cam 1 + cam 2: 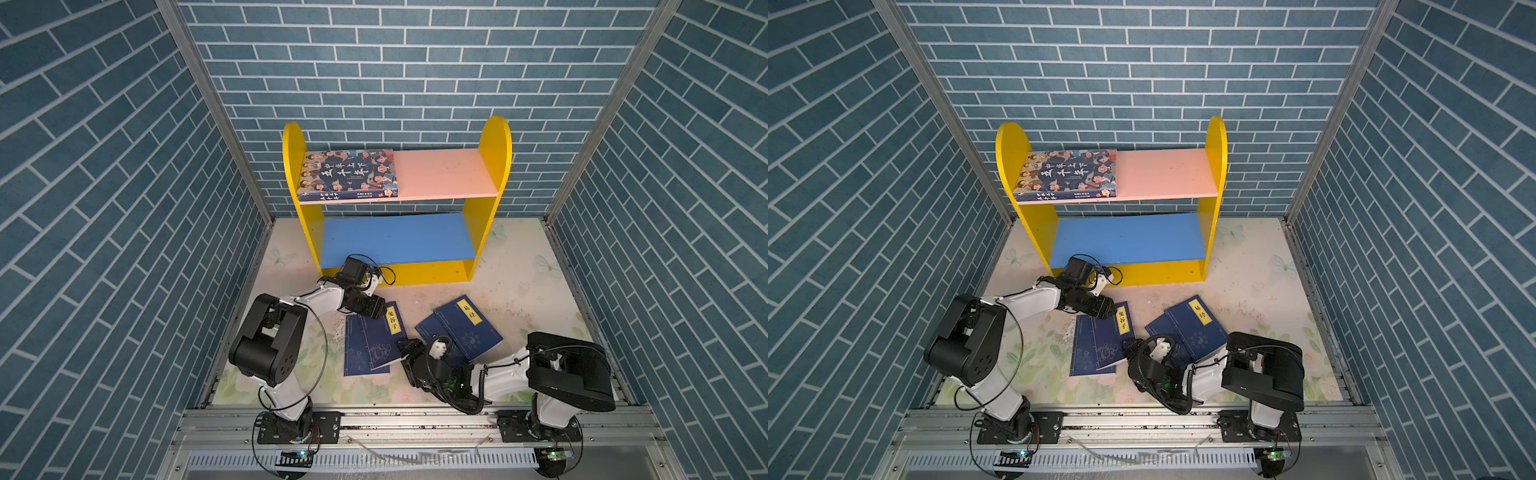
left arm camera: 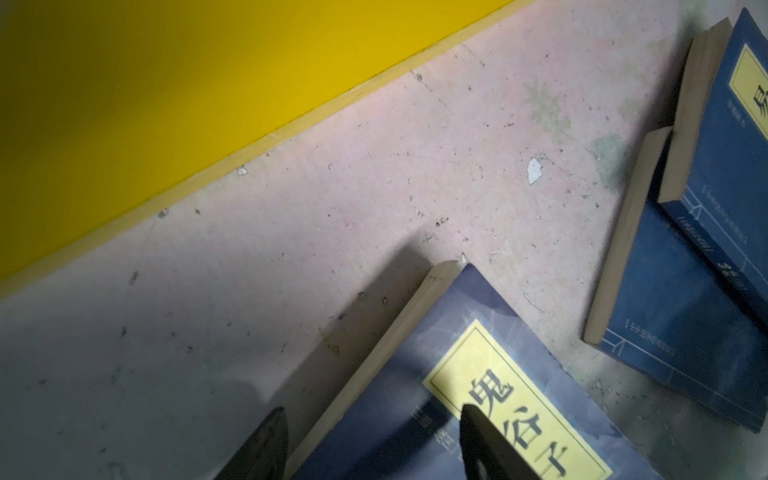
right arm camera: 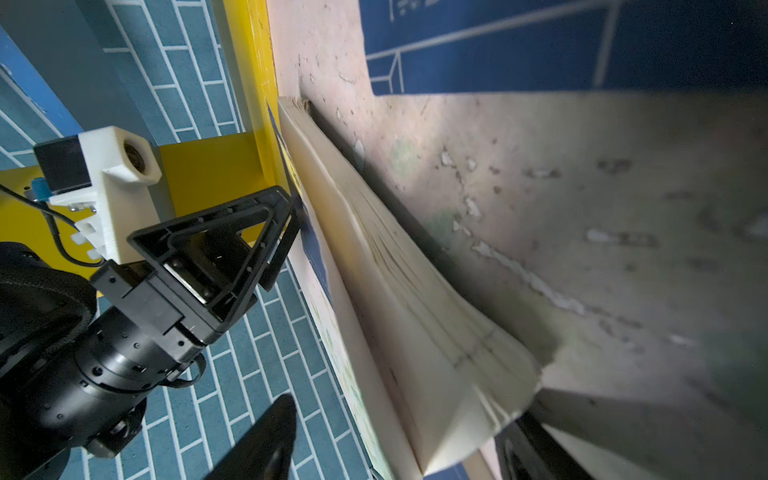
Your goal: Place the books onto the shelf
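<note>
The shelf [image 1: 495, 145] stands at the back wall, and the thick cartoon-face book [image 1: 349, 172] lies on its pink upper board [image 1: 1167, 172]. Thin navy books lie on the floor in two overlapping pairs. My left gripper [image 1: 380, 313] is open over the far corner of the yellow-labelled top book [image 1: 382, 336] of the left pair; in the left wrist view its fingers [image 2: 482, 440] straddle that book [image 2: 415, 395] at its edge. My right gripper [image 1: 405, 349] is open at the same book's near corner, with the fanned page edges [image 3: 415, 311] between its jaws.
The right pair of navy books [image 1: 469, 328] lies close beside the right gripper. The blue lower board [image 1: 395, 237] holds nothing. Blue brick walls enclose three sides, and a metal rail [image 1: 415, 419] carrying both arm bases runs along the front of the floral mat [image 1: 519, 282].
</note>
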Action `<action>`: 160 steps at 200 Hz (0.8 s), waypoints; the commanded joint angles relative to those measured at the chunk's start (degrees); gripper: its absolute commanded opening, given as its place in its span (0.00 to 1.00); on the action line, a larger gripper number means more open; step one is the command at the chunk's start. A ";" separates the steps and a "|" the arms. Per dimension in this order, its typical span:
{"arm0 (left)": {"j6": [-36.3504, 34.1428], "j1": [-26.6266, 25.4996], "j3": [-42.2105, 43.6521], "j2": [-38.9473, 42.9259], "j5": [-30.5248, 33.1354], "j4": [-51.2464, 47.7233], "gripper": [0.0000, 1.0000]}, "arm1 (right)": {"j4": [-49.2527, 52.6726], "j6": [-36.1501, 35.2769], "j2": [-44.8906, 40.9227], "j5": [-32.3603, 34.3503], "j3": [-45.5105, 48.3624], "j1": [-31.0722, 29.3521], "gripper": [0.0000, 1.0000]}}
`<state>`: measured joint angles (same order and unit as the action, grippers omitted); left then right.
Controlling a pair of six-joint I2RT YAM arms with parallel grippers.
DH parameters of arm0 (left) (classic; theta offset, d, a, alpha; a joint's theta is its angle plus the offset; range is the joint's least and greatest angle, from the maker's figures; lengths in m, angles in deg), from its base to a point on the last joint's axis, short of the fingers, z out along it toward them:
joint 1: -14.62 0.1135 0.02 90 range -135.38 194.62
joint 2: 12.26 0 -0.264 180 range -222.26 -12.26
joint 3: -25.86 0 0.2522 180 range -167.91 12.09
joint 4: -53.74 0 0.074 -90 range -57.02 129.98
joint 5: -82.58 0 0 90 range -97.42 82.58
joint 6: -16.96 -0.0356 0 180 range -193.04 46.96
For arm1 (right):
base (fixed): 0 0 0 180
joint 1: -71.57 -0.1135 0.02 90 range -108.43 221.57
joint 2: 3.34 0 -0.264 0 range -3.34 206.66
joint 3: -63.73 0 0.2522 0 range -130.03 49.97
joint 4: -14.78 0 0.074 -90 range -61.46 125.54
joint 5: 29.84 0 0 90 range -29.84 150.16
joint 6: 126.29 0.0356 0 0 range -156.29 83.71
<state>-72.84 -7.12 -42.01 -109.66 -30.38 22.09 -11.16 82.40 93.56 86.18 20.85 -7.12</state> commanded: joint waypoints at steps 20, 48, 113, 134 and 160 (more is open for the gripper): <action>-0.44 -0.54 -0.82 -0.33 -2.74 -3.54 0.66 | 8.95 4.09 3.16 -3.86 0.78 0.34 0.76; -0.34 -0.53 -0.82 -0.16 -3.72 -4.41 0.66 | 6.65 4.00 4.55 -3.29 1.09 0.39 0.76; -0.65 -0.51 -0.83 1.15 -4.02 -6.37 0.66 | 4.71 3.57 5.51 -1.55 1.17 0.50 0.71; -0.58 -0.55 -0.66 1.81 -4.19 -6.72 0.66 | 5.59 2.80 4.73 -1.11 1.44 0.48 0.65; -0.73 -0.53 -0.78 1.98 -5.28 -7.24 0.66 | 5.97 0.78 3.62 -0.10 1.96 0.48 0.56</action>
<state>-72.88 -7.12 -42.12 -108.94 -32.98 18.26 -14.31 82.31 96.29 85.41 20.43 -6.90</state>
